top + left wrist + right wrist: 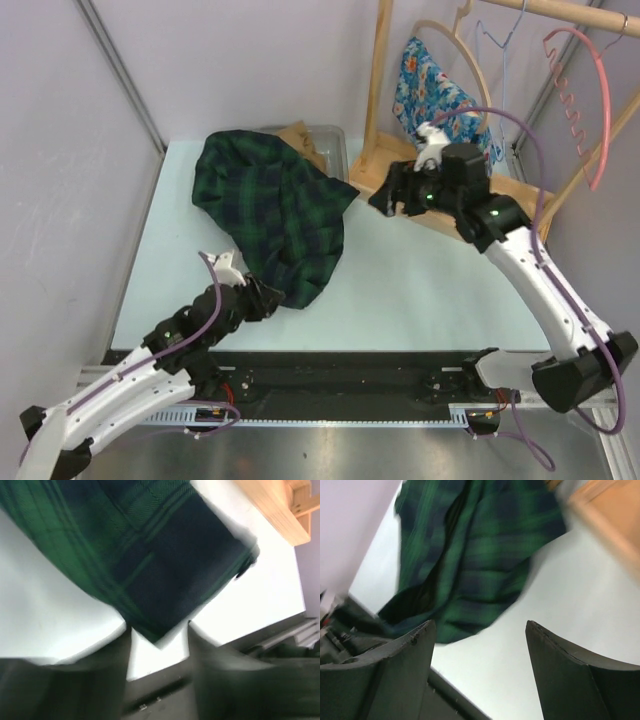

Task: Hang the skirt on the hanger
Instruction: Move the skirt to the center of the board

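Skirt [275, 215], dark green plaid, heaped on the tabletop [430, 290] left of centre, far edge against a clear plastic tray [332, 140] at the back, not on any hanger. Left pincer [266, 298] low at the heap's near corner. In the left wrist view, 2 fingers [100, 675] standing apart, cloth corner lying right at the gap between their tips, bare tabletop visible through the gap, nothing clamped. Right pincer [386, 200] just right of the cloth, beside the base of a wooden rack [378, 90], spread wide with nothing between. Hung on the rack's rail: wooden hanger [478, 70], pink hanger [604, 110], and a flowered blue cloth [428, 85] close by the wooden one.
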Controlling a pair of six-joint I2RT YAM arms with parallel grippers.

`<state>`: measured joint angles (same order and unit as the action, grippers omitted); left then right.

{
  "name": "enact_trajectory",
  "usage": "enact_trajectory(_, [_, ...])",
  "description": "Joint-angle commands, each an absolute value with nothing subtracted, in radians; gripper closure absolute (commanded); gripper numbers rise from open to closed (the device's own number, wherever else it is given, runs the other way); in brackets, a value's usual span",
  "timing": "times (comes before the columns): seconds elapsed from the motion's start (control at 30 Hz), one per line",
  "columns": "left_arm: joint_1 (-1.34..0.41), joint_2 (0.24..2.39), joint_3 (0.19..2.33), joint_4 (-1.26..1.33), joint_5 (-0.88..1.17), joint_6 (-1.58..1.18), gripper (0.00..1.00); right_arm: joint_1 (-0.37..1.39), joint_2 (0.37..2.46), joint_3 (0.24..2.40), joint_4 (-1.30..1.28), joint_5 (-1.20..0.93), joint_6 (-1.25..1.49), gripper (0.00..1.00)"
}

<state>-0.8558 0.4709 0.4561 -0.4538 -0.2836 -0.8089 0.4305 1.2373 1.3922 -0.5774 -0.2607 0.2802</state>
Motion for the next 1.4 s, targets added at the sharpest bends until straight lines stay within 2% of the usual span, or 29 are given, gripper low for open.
enact_trajectory(0.0, [-0.871, 0.376, 0.377, -0.549, -0.262, -1.012, 0.33, 0.600, 1.313, 1.371, -0.578, -0.212, 0.274, 0.22])
enact_trajectory(0.03, [-0.871, 0.365, 0.394, -0.616, -0.291, -1.020, 0.22, 0.624, 1.336, 1.352, -0.542, -0.210, 0.288, 0.21])
enact_trajectory(0.1, [-0.871, 0.345, 0.466, -0.681, -0.398, -1.022, 0.14, 0.670, 1.361, 1.338, -0.511, -0.233, 0.311, 0.21])
enact_trajectory(0.23, [-0.871, 0.374, 0.600, -0.776, -0.566, -0.965, 0.08, 0.747, 1.451, 1.333, -0.480, -0.222, 0.331, 0.19])
enact_trajectory(0.43, [-0.871, 0.570, 0.788, -0.921, -0.785, -1.021, 0.07, 0.865, 1.626, 1.328, -0.341, -0.219, 0.379, 0.19])
enact_trajectory(0.6, [-0.871, 0.684, 0.889, -0.986, -0.859, -1.057, 0.07, 0.910, 1.751, 1.354, -0.209, -0.221, 0.465, 0.20])
enact_trajectory(0.73, [-0.865, 0.739, 0.916, -1.014, -0.865, -1.084, 0.06, 0.952, 1.813, 1.368, -0.169, -0.164, 0.503, 0.20])
enact_trajectory(0.97, [-0.830, 0.716, 0.893, -0.993, -0.813, -1.081, 0.06, 0.969, 1.904, 1.402, -0.091, -0.078, 0.600, 0.19])
enact_trajectory(1.37, [-0.813, 0.687, 0.890, -0.979, -0.779, -1.039, 0.06, 0.979, 1.930, 1.416, -0.060, -0.006, 0.677, 0.23])
